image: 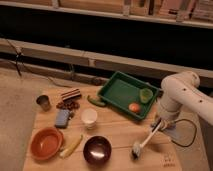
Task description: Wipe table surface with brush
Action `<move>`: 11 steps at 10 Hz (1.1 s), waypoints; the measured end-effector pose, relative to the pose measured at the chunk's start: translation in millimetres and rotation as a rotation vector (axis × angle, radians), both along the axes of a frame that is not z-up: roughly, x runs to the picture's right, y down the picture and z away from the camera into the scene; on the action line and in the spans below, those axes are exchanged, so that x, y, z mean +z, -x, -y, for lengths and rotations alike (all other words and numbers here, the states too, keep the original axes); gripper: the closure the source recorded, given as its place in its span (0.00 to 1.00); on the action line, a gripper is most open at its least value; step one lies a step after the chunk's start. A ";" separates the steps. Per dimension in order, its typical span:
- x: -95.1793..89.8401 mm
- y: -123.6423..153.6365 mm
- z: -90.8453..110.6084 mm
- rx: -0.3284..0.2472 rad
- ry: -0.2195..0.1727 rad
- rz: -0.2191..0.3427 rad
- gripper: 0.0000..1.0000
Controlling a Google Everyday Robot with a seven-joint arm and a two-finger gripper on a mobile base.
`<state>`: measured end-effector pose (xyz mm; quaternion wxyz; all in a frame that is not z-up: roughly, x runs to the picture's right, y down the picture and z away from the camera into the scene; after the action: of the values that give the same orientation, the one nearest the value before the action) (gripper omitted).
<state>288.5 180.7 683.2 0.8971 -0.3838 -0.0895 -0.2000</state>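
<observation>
Orange bowl: front-left corner of the counter.
Dark bowl: front edge, middle.
Brush: slanted, dark head held above the counter just right of the dark bowl.
Gripper: clenched around the brush's white handle, near the green tray.

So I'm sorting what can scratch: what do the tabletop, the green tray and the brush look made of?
The table surface looks like pale wood planks with a matte finish, seams showing. The green tray looks like moulded plastic, evenly coloured with rounded rims. The brush, held in the gripper at the table's right side, has a thin white handle, probably plastic, and a dark bristled head.
</observation>
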 end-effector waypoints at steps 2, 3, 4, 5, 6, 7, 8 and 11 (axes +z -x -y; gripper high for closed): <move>10.9 -10.1 2.0 0.000 0.014 -0.086 1.00; 16.0 -9.4 4.5 -0.006 0.015 -0.103 1.00; 23.4 -9.6 8.1 -0.013 0.015 -0.130 1.00; 30.2 -11.6 12.4 -0.023 0.010 -0.156 1.00; 38.1 -9.9 17.2 -0.035 0.006 -0.175 1.00; 45.0 -8.1 21.5 -0.046 0.002 -0.189 1.00; 53.7 -8.7 25.8 -0.052 0.000 -0.204 1.00; 82.4 -2.7 45.8 -0.056 -0.012 -0.215 1.00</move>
<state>291.2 134.9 765.6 0.8978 -0.4000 0.0192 -0.1835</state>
